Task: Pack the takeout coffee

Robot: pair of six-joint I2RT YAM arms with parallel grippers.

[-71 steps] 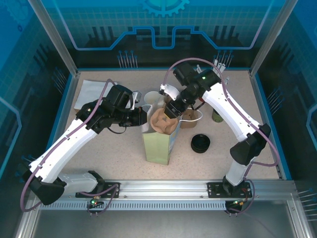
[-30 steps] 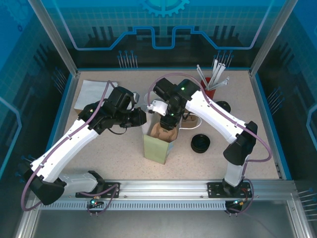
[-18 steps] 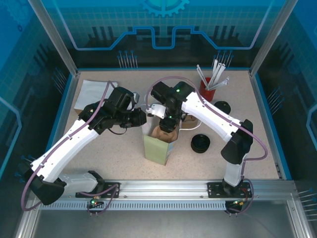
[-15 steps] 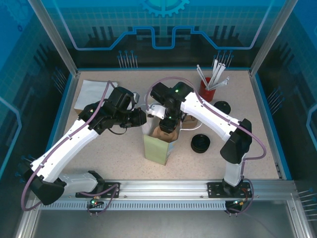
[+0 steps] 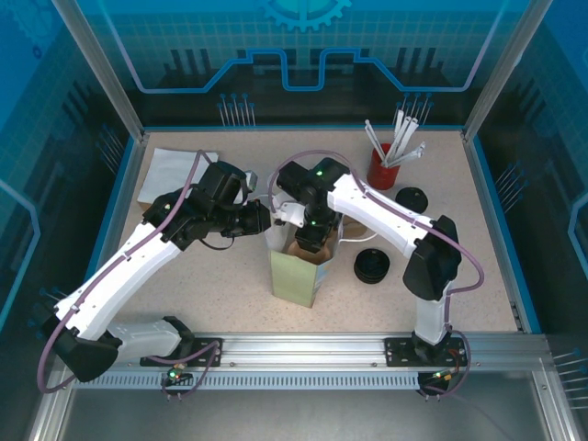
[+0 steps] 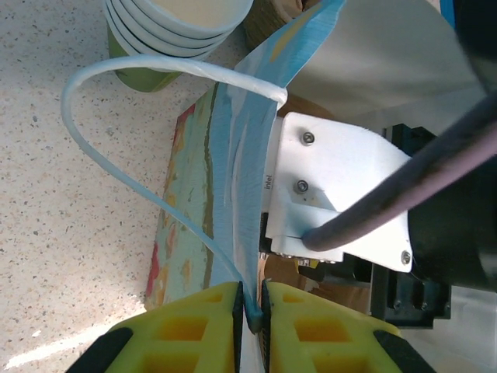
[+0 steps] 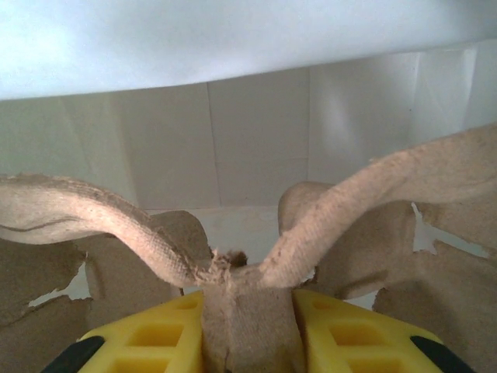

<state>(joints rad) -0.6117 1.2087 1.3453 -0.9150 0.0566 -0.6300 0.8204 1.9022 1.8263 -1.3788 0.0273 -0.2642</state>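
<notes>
While overhead shows the pale green paper bag upright on the tabletop, wrist views settle grips: left pincer nips its rim; right pincer clamps the brown moulded-pulp carrier inside; dark green paper cups stand beside.

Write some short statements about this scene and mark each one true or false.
1. The left gripper pinches the rim of the bag. True.
2. The right gripper holds a black lid. False: it grips the carrier.
3. The carrier is partly inside the bag. True.
4. The red cup lies tipped over. False: it stands upright with straws in it.
5. The green cups are in the bag. False: they stand on the table outside it.
</notes>
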